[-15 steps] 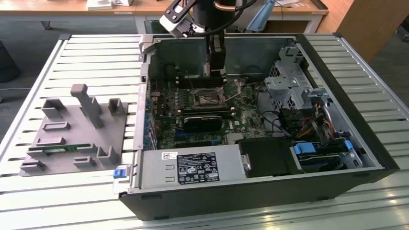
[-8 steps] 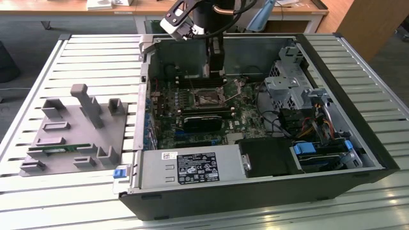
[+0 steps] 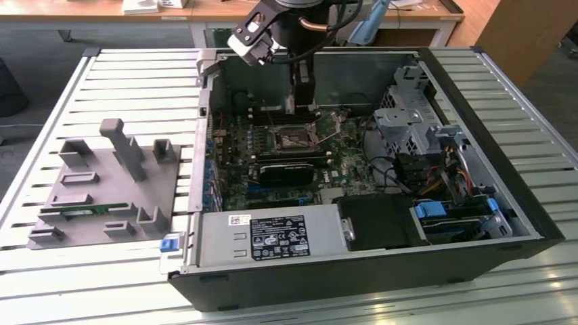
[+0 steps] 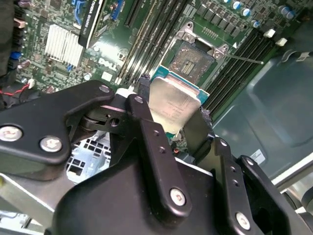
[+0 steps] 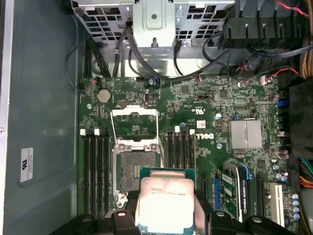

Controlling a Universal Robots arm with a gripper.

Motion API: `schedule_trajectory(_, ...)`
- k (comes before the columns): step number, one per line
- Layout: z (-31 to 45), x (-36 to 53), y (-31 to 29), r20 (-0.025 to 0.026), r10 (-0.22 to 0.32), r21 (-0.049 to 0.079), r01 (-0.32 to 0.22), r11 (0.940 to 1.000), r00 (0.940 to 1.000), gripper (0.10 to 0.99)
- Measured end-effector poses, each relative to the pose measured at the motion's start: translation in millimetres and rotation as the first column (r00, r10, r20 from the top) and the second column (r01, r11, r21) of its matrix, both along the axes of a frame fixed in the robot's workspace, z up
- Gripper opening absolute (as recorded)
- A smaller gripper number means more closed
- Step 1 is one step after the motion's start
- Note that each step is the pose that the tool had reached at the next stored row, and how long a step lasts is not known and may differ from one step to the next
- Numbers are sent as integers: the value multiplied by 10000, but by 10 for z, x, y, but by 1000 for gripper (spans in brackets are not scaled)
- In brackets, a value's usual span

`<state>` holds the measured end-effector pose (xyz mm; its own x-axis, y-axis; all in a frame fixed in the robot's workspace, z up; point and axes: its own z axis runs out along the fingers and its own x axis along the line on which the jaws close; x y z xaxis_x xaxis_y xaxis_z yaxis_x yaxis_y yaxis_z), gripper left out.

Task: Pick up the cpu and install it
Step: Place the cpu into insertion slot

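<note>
- Silver slatted table (image 3: pixel 108 88) is carrying everything; a black computer case (image 3: pixel 361 277) is lying on its side with the panel off, taking up the exterior view's right.
- Green motherboard (image 5: pixel 205 112) is lying flat on the case floor.
- Grey moulded fixture (image 3: pixel 99 183) is sitting on the table at the exterior view's left, just beside the case.
- Grey power supply (image 3: pixel 271 237) is sitting in the case's near corner, label facing up.
- Metal drive cage (image 3: pixel 402 118) is sitting along the case's far right side, with cables trailing beside it.
- Gripper (image 3: pixel 302 105) is reaching down into the case over the motherboard, its fingers (image 4: pixel 146 132) pinching the cpu by two opposite edges.
- Socket (image 5: pixel 139 169) is lying open, its load frame (image 5: pixel 134 122) flipped up.
- Cpu (image 5: pixel 164 205) is hanging in the gripper, silver top showing, well above the socket and not yet seated in it.
- Green memory stick (image 3: pixel 91 211) is lying in a slot of the fixture.
</note>
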<state>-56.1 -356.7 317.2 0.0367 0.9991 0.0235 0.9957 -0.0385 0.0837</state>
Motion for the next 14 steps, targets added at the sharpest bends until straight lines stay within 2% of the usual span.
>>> schedule_trajectory(1,-10,0,0,-13,0,0,0,10000,10000,529)
schedule_trajectory(10,-92,1,0,-13,8,-16,-8,10000,10000,529)
schedule_trajectory(14,-130,1,1,-13,262,-11,-262,9997,9997,529)
